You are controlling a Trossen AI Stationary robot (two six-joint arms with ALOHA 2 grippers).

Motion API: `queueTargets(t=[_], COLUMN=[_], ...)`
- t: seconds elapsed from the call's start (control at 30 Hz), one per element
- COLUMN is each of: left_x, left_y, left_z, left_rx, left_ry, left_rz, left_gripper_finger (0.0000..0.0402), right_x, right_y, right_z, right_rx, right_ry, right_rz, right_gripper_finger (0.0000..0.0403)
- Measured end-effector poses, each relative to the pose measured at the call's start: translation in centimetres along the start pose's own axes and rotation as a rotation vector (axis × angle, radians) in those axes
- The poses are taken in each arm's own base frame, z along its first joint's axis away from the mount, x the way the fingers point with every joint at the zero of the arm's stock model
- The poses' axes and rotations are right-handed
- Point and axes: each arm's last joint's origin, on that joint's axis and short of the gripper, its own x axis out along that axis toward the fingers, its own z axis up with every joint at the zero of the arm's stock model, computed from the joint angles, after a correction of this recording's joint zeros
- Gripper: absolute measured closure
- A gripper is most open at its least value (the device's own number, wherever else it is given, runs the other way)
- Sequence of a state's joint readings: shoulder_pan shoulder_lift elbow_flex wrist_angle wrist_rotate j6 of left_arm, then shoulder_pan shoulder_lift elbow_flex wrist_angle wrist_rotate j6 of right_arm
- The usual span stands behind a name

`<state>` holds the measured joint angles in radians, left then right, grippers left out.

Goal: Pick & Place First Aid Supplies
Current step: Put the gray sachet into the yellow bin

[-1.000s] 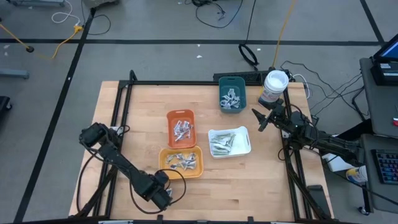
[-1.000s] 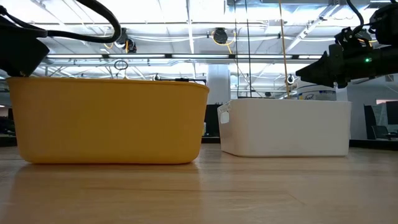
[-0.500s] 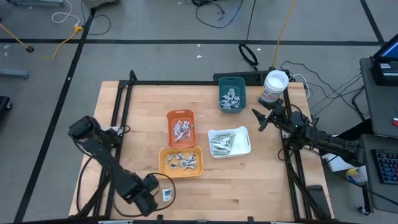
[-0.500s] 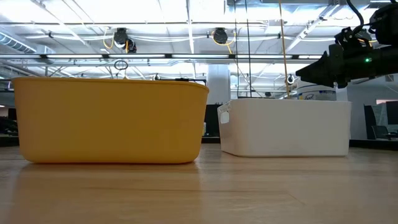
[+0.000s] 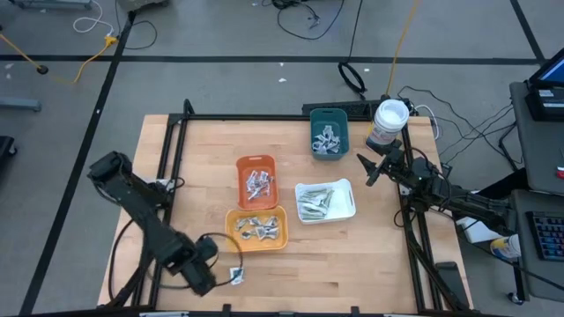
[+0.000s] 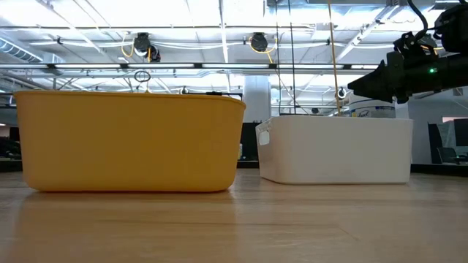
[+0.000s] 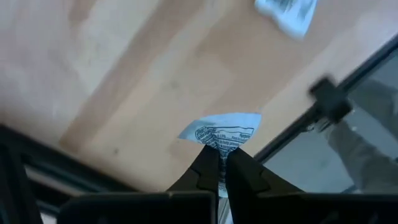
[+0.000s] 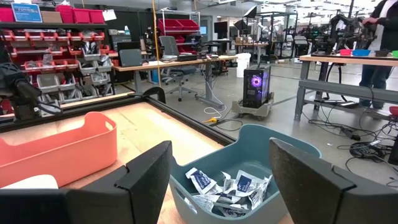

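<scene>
Silvery-white sachet point(image 7: 222, 132) pinched between the closed fingers of the left gripper point(image 7: 217, 163), near the table's point(image 5: 352, 264) front edge, just beside the yellow tray point(image 5: 257, 230). Lift it clear and carry level, keeping the pinch firm. Right gripper point(image 8: 217, 168) waits open to the right of the teal tray point(image 8: 292, 144).

blurred sachet point(image 7: 287, 12) cut by edge

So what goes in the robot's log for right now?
left gripper: shut on small white printed packet, near front table edge | right gripper: open, to the right of teal plastic tray | second packet: loose on table
</scene>
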<state>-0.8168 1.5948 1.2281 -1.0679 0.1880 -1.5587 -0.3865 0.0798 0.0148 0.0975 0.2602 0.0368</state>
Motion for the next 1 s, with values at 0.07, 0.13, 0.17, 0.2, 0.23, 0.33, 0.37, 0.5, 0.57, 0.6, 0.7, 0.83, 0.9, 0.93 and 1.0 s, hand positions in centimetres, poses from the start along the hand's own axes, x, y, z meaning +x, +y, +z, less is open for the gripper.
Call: queueTargets(t=[0.07,0.13,0.17,0.2,0.23,0.33,0.37,0.5,0.57,0.6,0.7,0.83,0.9,0.93,1.0], left_x=[-0.5,-1.2,-1.5,-1.9,-2.3,-3.4,-3.7,-4.9,-5.4,-5.7,-6.0,-4.8,-4.0,-3.7,-3.0], left_y=[-0.1,-0.4,-0.6,-0.7,-0.9,-1.2,-1.3,-1.2,-1.3,-1.2,-1.3,-1.3,-1.4,-1.4,-1.4], left_z=[1.6,3.6,4.6,5.6,6.5,9.3,10.2,13.3,14.6,15.2,16.7,18.1,18.7,19.0,19.5], left_rx=[-0.011,-0.018,-0.019,-0.018,-0.019,-0.017,-0.019,-0.033,-0.036,-0.036,-0.048,-0.070,-0.081,-0.085,-0.094], left_ry=[-0.009,-0.020,-0.028,-0.035,-0.045,-0.063,-0.066,-0.072,-0.073,-0.075,-0.084,-0.087,-0.092,-0.091,-0.095], left_rz=[-0.015,-0.039,-0.049,-0.059,-0.071,-0.096,-0.093,-0.078,-0.077,-0.076,-0.085,-0.046,-0.014,-0.003,0.023], left_gripper_finger=[0.0394,0.0393,0.0392,0.0393,0.0394,0.0394,0.0394,0.0394,0.0394,0.0394,0.0394,0.0394,0.0394,0.0394,0.0394], right_x=[0.0,0.0,0.0,0.0,0.0,0.0,0.0,0.0,0.0,0.0,0.0,0.0,0.0,0.0,0.0], right_y=[0.0,0.0,0.0,0.0,0.0,0.0,0.0,0.0,0.0,0.0,0.0,0.0,0.0,0.0,0.0], right_z=[0.0,0.0,0.0,0.0,0.0,0.0,0.0,0.0,0.0,0.0,0.0,0.0,0.0,0.0,0.0], right_rx=[0.000,0.000,0.000,0.000,0.000,0.000,0.000,0.000,0.000,0.000,0.000,0.000,0.000,0.000,0.000], right_ry=[0.000,0.000,0.000,0.000,0.000,0.000,0.000,0.000,0.000,0.000,0.000,0.000,0.000,0.000,0.000], right_rz=[0.000,0.000,0.000,0.000,0.000,0.000,0.000,0.000,0.000,0.000,0.000,0.000,0.000,0.000,0.000], right_gripper_finger=[0.0140,0.0140,0.0140,0.0140,0.0140,0.0140,0.0140,0.0140,0.0140,0.0140,0.0140,0.0140,0.0140,0.0140,0.0140])
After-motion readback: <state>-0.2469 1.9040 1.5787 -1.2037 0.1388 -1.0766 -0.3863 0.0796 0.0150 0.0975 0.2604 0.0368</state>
